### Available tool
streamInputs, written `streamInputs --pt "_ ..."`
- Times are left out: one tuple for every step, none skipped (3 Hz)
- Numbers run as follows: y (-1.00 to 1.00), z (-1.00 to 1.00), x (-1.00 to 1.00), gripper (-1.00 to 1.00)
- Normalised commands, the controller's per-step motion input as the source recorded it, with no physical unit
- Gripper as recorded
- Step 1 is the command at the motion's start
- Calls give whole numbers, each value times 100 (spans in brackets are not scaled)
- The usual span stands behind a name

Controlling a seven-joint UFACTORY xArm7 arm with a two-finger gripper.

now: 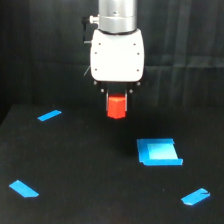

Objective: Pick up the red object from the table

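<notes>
The red object (117, 107) is a small red-orange block held between my gripper's (117, 102) short dark fingers, just under the white gripper body. It hangs in the air above the black table (75, 165), with nothing touching it from below. The gripper is shut on the block, and the block's upper part is visible between the fingers.
A flat blue square piece (158, 151) lies on the table to the exterior view's right of and nearer than the gripper. Blue tape strips lie at the left back (49, 115), left front (23, 188) and right front (195, 197). A black curtain forms the backdrop.
</notes>
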Motion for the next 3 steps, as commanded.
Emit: streamInputs --pt "4 10 -4 -88" --pt "-1 1 3 -92" --pt "-4 13 3 -97"
